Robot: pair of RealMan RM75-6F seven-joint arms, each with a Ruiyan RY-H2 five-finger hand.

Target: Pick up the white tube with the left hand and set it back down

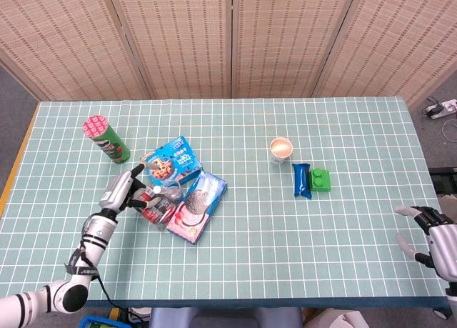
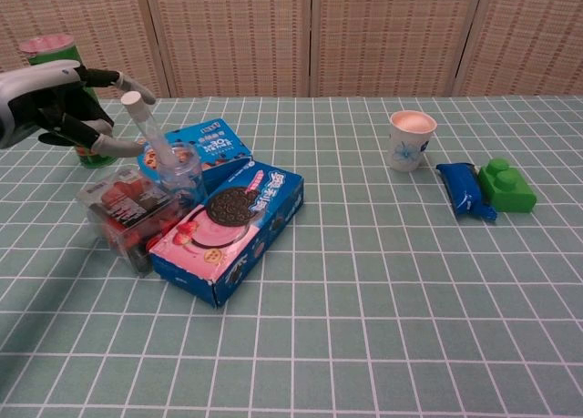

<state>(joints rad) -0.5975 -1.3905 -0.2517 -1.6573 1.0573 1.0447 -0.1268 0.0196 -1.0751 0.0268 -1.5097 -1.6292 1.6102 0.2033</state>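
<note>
The white tube (image 2: 153,141) stands tilted to the left, its white cap up and its clear lower end standing in a clear cup among the snack boxes; in the head view the tube (image 1: 162,192) shows just left of the Oreo box. My left hand (image 2: 56,99) is to the tube's left with fingers spread, the fingertips (image 2: 127,147) close beside the tube and nothing held. From above, the left hand (image 1: 121,190) sits a short way left of the tube. My right hand (image 1: 433,233) rests open at the table's right edge, far from everything.
A green can with a pink lid (image 1: 107,139) stands behind the left hand. Around the tube lie a blue cookie box (image 2: 196,149), a pink and blue Oreo box (image 2: 232,227) and a clear box of red items (image 2: 123,213). A paper cup (image 1: 280,150), blue packet (image 1: 301,179) and green block (image 1: 320,179) sit right of centre.
</note>
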